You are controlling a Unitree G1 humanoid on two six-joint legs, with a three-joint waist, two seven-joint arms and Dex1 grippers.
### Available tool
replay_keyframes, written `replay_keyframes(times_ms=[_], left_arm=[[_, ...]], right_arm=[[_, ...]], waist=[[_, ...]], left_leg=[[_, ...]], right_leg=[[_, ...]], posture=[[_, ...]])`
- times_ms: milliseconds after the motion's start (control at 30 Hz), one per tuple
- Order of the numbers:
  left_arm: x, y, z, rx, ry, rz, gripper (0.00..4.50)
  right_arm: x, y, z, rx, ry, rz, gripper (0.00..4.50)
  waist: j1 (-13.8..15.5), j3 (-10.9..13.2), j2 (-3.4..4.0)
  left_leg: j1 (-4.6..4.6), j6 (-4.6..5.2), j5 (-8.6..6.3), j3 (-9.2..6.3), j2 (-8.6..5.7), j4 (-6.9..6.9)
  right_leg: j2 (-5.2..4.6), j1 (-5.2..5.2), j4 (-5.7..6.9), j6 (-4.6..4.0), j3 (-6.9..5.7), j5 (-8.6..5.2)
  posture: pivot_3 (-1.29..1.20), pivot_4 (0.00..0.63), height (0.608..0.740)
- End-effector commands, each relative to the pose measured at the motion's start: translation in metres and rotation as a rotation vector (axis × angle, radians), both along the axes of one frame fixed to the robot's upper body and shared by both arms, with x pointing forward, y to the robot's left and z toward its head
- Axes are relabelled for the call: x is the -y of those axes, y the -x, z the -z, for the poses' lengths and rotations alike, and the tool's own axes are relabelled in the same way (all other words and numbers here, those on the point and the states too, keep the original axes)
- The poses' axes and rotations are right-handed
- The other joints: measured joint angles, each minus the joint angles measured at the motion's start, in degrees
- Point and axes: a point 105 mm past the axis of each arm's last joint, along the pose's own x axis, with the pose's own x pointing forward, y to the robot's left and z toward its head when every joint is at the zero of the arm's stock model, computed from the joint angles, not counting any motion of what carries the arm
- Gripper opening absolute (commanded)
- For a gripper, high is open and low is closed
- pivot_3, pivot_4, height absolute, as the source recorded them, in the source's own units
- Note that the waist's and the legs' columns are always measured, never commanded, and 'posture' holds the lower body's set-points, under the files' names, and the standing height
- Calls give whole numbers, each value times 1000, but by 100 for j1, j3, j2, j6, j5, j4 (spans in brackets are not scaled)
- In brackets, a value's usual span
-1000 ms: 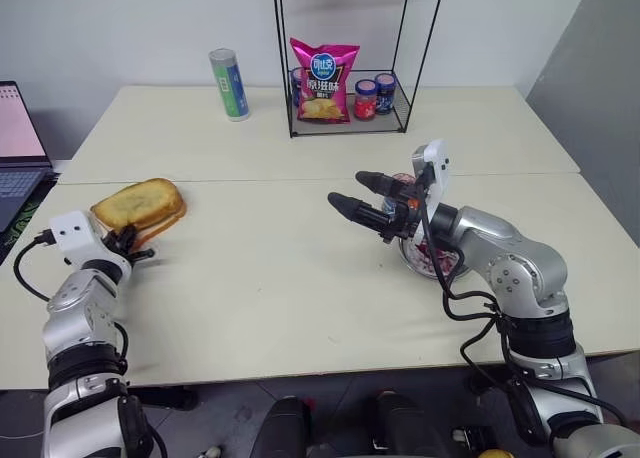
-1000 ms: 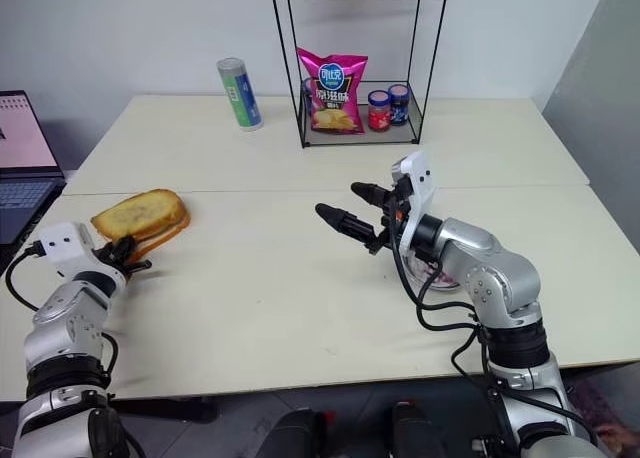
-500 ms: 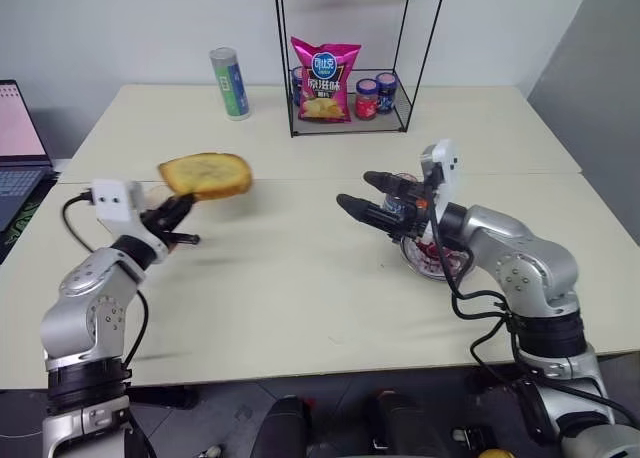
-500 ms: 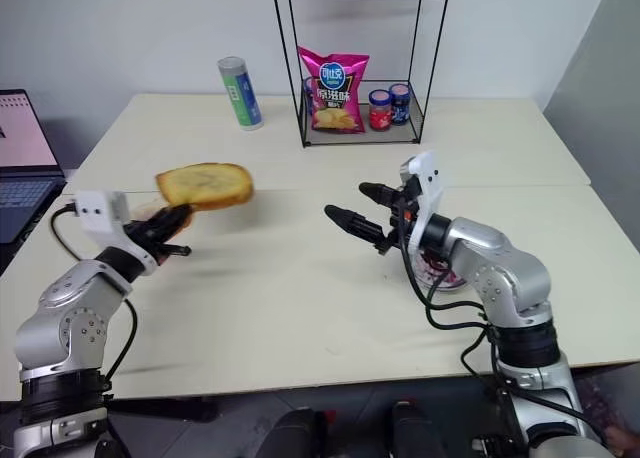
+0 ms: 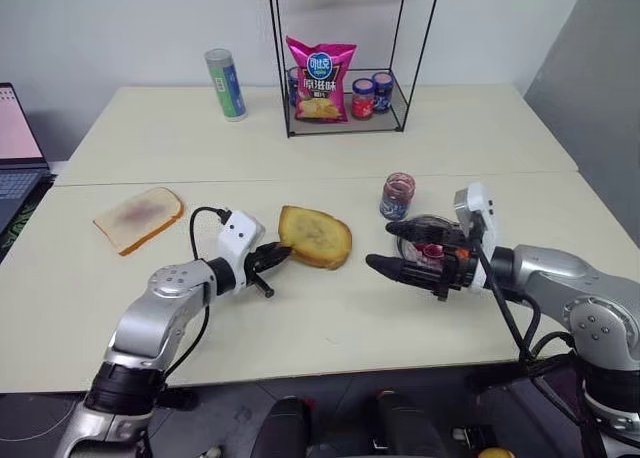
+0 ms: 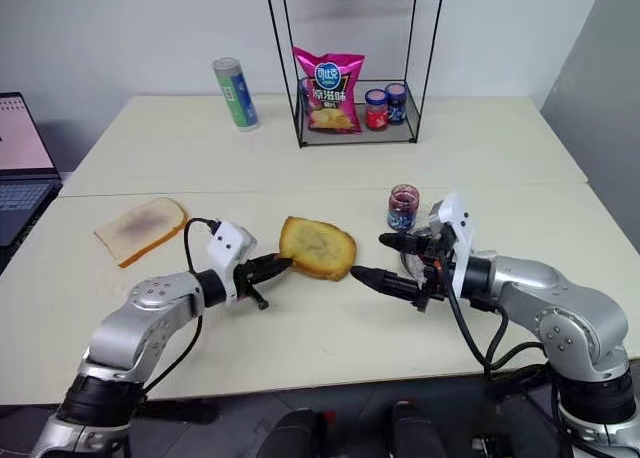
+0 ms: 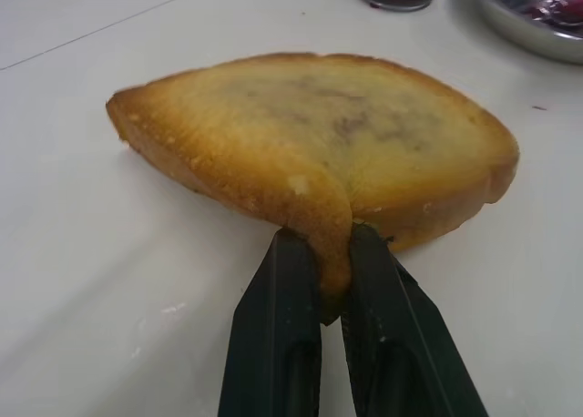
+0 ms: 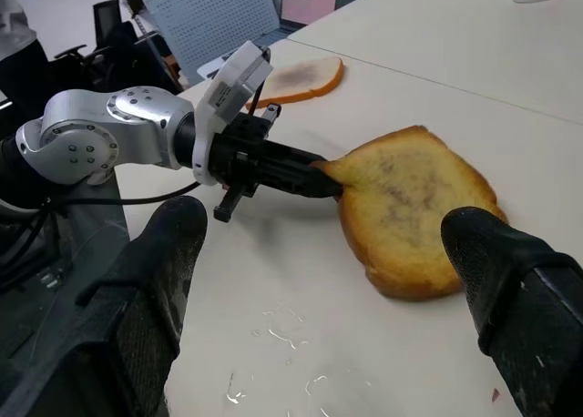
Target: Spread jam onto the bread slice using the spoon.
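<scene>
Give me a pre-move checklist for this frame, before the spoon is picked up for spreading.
1. Thick golden-yellow toasted bread slice in the middle of the table: ok.
2. Slice lying flat: cannot tell; the left tool is shut on its pinched corner.
3. Right tool free for the spoon: ok, open and holding nothing.
4. Small clear glass jar of dark red-purple jam upright within view: ok, beside the round metal bowl.
5. Small silver spoon located: cannot tell; the right tool covers much of the bowl.
6. Paler thin bread slice out of the way: ok, apart on the robot's left.
</scene>
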Motion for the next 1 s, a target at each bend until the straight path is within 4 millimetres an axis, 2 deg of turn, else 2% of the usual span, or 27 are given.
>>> replay_keyframes(times_ms=[33,167,233,300,433,567,667,700,900,1000], left_arm=[[-4,-10,-6,41,-29,-2,112],[3,-6,-3,17,-38,66,112],[12,8,0,-14,-39,150,112],[11,19,3,-36,-54,185,112],[0,23,7,-41,-76,147,112],[7,31,8,-58,-66,189,112],[9,30,8,-54,-65,188,112],[8,27,9,-50,-65,179,737],[4,25,10,-50,-51,156,2023],[0,30,9,-64,-48,153,2553]], right_arm=[[0,2,-9,46,-30,39,4500],[2,2,-7,40,-28,58,4500],[7,0,-7,35,-33,81,4500],[11,-1,-7,29,-45,108,4500],[16,-1,-7,17,-54,129,4500],[18,-1,-5,7,-59,143,4500],[23,-3,-3,1,-61,166,4500],[25,-4,-2,-3,-60,180,4500],[50,4,3,-46,-51,243,4500],[69,6,6,-76,-74,320,4500]], waist=[[-2,0,-1],[1,1,-1],[5,0,-1],[-1,1,-1],[0,1,0],[-1,1,0],[3,1,0],[5,1,0],[26,1,-1],[20,1,-1]], left_leg=[[0,0,0,2,0,0],[-8,0,0,1,-2,0],[-10,0,0,-2,-3,1],[-11,0,0,-5,-2,2],[-9,0,0,-6,-1,1],[-8,0,0,-6,0,1],[-9,0,0,-6,-2,1],[-9,0,0,-5,-3,1],[-11,0,0,-6,-5,4],[-11,0,0,-3,-5,6]], right_leg=[[0,0,-4,9,2,5],[-2,-4,-5,15,3,6],[-2,-6,-5,15,2,6],[-2,-5,-5,14,0,5],[-4,-5,-4,9,1,2],[-3,-5,-3,2,0,-2],[-3,-5,-4,6,0,0],[-4,-5,-4,9,1,1],[-4,-3,-5,8,1,1],[-5,-3,-5,5,4,-1]], posture=[[0,150,740],[0,150,740],[0,150,740],[0,150,740],[0,150,740],[0,150,740],[0,150,740],[0,150,740],[0,150,740],[0,150,740]])
